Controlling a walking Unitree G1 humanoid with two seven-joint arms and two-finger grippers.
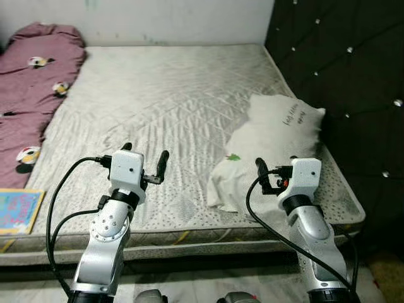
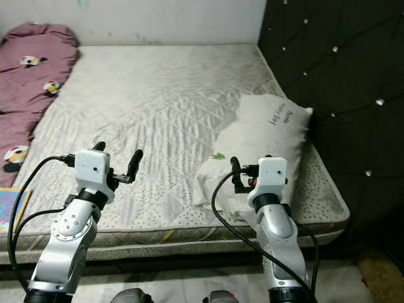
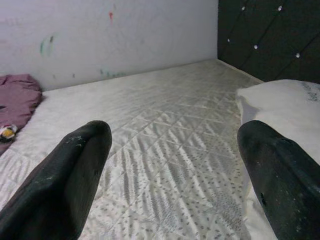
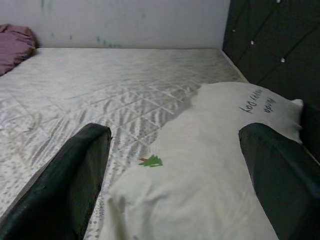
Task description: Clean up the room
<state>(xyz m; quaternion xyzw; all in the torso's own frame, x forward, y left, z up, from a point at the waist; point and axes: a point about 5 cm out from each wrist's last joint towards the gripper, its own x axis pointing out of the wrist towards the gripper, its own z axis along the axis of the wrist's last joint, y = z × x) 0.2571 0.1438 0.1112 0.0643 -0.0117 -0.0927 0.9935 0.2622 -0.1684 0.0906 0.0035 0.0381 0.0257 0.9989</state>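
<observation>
Both grippers — left [image 1: 144, 158], right [image 4: 170, 180] — gape over the mattress [image 1: 164, 101]; white pillow's [image 1: 265, 145] handwriting illegible

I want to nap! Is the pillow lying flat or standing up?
Lying flat. The white pillow rests lengthwise on the mattress, beside the headboard.

This is a bedroom in a home. A big bed [image 1: 164, 107] is seen, with a bare white mattress [image 1: 158, 95] sewn in diamond shapes. A white pillow [image 1: 265, 148] is laid on it, beside a tall black padded headboard [image 1: 341, 76] set with shiny studs. A purple blanket [image 1: 28, 95] with small cartoon pictures is spread along the left side of the bed. A plain pale wall [image 1: 177, 19] with a few marks is seen behind the bed.
</observation>
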